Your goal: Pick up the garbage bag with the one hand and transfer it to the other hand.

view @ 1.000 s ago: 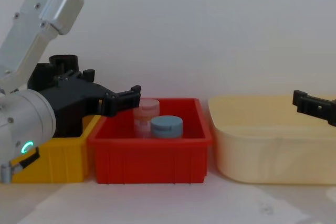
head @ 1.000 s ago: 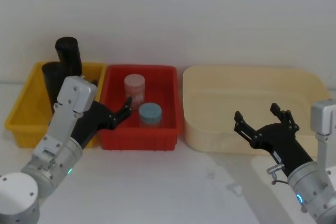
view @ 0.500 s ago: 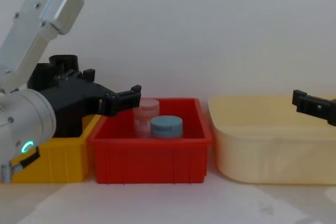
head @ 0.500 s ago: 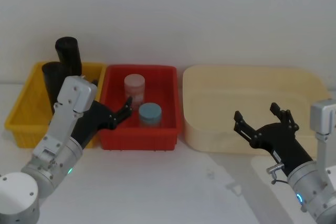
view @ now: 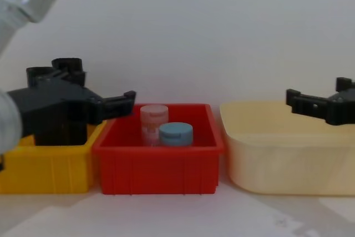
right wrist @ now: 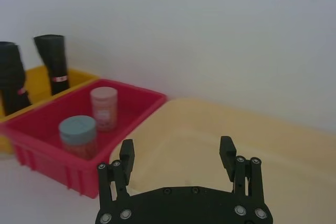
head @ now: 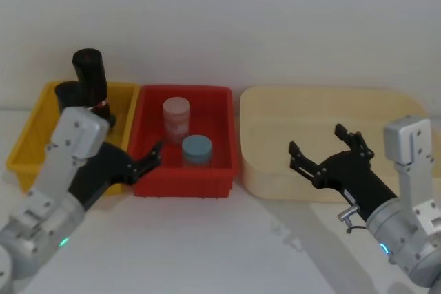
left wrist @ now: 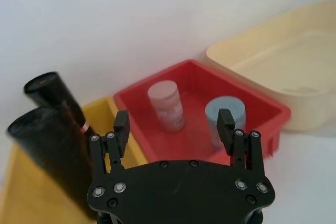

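Left hand (left wrist: pixel 174 125), fingers spread and gripping nothing, hovers at the front of the red bin (head: pixel 186 180), tips aimed at the clear jar (head: pixel 176 116) and the blue-lidded jar (head: pixel 198 148) rather than your target. The garbage bag (left wrist: pixel 50 150) stands upright in the yellow bin (head: pixel 24 149), just off the hand's outer side, with a thinner labelled roll (head: pixel 89 74) just beyond it. Swing across loosely and you risk clipping the bin wall or closing on the wrong roll. Your right hand (head: pixel 317 141) hangs open before the cream tub (head: pixel 331 91), well apart.
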You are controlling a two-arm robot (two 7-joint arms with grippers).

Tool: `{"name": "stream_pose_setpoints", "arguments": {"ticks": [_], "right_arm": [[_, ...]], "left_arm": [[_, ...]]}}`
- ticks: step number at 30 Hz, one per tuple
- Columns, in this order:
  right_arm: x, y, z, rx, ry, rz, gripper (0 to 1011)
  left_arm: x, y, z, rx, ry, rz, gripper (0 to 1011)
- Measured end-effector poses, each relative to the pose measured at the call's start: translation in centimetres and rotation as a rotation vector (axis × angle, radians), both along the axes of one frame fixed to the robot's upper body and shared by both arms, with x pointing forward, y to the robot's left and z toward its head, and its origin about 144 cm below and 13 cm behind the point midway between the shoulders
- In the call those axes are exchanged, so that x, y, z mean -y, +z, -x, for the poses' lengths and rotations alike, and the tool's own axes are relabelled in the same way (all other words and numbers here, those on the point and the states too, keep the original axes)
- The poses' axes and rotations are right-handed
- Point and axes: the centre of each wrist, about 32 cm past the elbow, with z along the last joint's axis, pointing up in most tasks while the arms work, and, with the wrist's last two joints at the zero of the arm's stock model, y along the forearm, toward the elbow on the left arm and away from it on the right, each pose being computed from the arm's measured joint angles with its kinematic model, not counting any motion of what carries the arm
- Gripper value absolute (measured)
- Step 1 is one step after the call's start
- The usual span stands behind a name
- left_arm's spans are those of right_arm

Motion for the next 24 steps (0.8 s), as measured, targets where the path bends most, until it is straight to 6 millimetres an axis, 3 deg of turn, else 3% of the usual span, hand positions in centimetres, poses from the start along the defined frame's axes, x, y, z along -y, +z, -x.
{"name": "stream_pose_setpoints", "arguments": {"ticks": [13,24], "right_arm": [[-1.5,1.7,-0.8,-0.006,0.116,0.031,1000],[-4.0,3.4,-2.3,-0.021,0.191,0.042,1000]], "left_arm": [[-5.3,2.5,5.5,-0.047,0.082,0.04,1000],[-9.6,3.8,6.8,-0.064,0.156,0.103,1000]]}}
